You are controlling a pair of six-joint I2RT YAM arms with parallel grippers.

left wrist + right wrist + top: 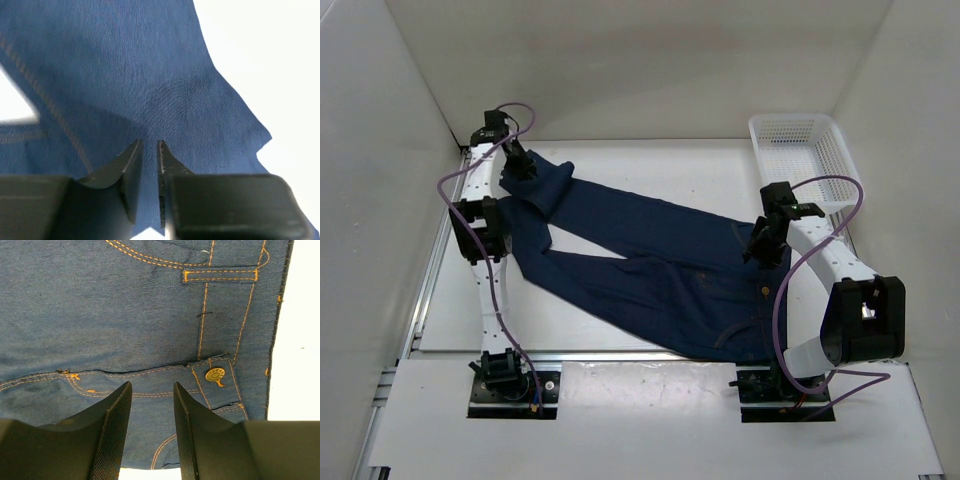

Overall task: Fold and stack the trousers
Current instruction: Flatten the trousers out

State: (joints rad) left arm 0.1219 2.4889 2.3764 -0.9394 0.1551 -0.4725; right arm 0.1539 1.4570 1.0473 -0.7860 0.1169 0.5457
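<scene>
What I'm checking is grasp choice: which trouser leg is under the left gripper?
The far leg, ending at the left gripper; the near leg ends nearer the bases.

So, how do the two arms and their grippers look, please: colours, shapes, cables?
The left arm and the right arm both have white links with black joint housings, and each stands on a black base plate. A thin purple cable loops along each arm. The left gripper and the right gripper each have two black fingers that taper to points, with finely textured inner faces. No markings show.

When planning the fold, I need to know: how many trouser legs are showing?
2. The far leg reaches the left hand; the near leg lies closer to the arm bases.
</scene>
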